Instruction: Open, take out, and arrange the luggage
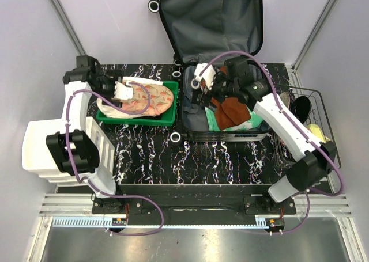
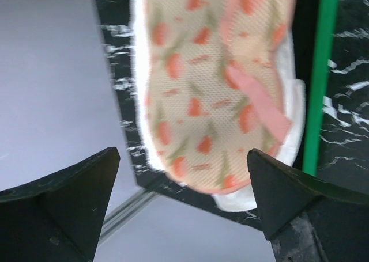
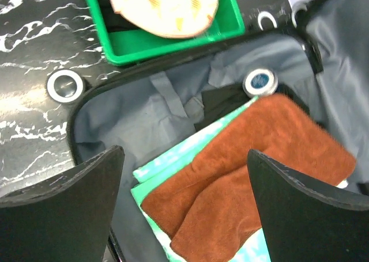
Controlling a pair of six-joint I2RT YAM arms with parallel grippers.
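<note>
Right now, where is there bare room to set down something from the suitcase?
The widest bare patch is the marble tabletop strip between the green bin, the suitcase and the table's near edge. Inside the suitcase, the grey lining left of the rust towel is bare. Crowded: the bin, filled by the floral pad, and the wire basket.

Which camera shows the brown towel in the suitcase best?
Right wrist: the brown towel lies close and almost whole. Top external shows it small, partly under the right arm. Left wrist misses it.

Grn bin point(image 1: 138, 121) w/ floral pad point(image 1: 157, 101)
</note>
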